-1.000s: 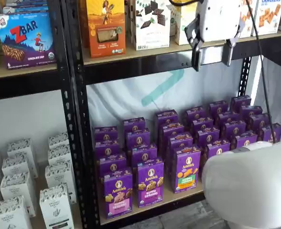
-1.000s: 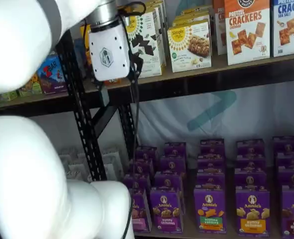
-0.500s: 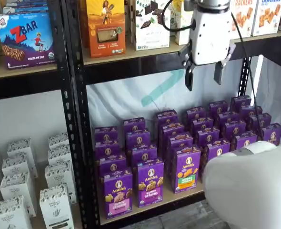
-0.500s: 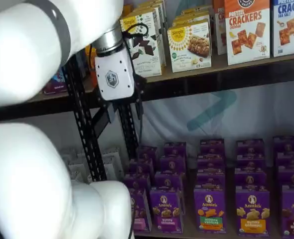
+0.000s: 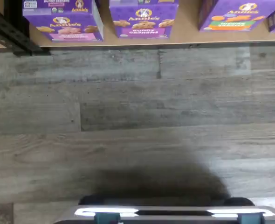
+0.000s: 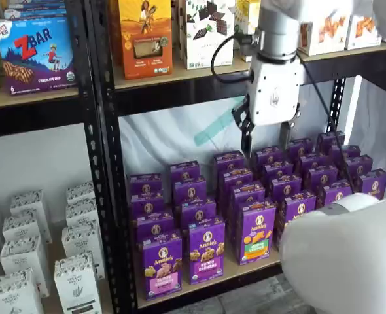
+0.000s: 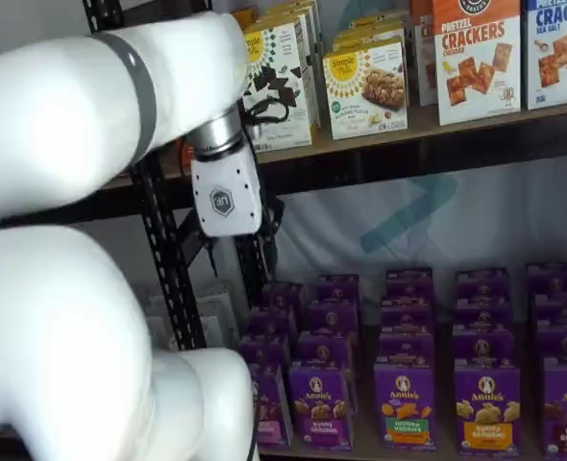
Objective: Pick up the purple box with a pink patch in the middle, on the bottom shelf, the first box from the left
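The purple box (image 6: 161,265) with a pink band stands at the front left corner of the bottom shelf (image 6: 235,269), next to the black post. It also shows in the wrist view (image 5: 63,21), and in a shelf view (image 7: 267,408) it is partly hidden behind my arm. My gripper (image 6: 266,140) hangs in front of the rack, just below the upper board. It is well above the box and to its right. A gap shows between its two black fingers, and it holds nothing. It also shows in a shelf view (image 7: 240,252).
Rows of like purple cartons fill the board, among them a plain one (image 6: 207,250) and one with an orange-green patch (image 6: 256,230). A black perforated post (image 6: 105,163) stands left of the box. White cartons (image 6: 23,261) fill the neighbouring bay. Grey wood floor (image 5: 137,116) lies before the rack.
My gripper has come down from the level of the upper shelf's edge to below it and has shifted left in a shelf view. The boxes have not moved.
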Robot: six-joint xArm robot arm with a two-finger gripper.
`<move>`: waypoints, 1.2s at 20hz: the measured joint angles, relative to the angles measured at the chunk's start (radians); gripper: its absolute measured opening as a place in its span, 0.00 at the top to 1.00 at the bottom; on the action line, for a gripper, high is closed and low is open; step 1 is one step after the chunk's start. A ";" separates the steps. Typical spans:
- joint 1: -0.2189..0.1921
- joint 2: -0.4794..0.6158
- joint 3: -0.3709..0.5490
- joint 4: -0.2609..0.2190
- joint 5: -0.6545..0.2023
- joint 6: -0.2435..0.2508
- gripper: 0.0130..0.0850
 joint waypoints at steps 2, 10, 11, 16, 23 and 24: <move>0.009 0.007 0.033 0.000 -0.042 0.010 0.00; 0.055 0.074 0.147 0.003 -0.239 0.053 0.00; 0.063 0.088 0.157 -0.002 -0.263 0.063 0.00; 0.101 0.177 0.198 -0.021 -0.387 0.110 0.00; 0.165 0.360 0.232 0.002 -0.598 0.161 0.00; 0.175 0.386 0.233 0.006 -0.621 0.167 0.00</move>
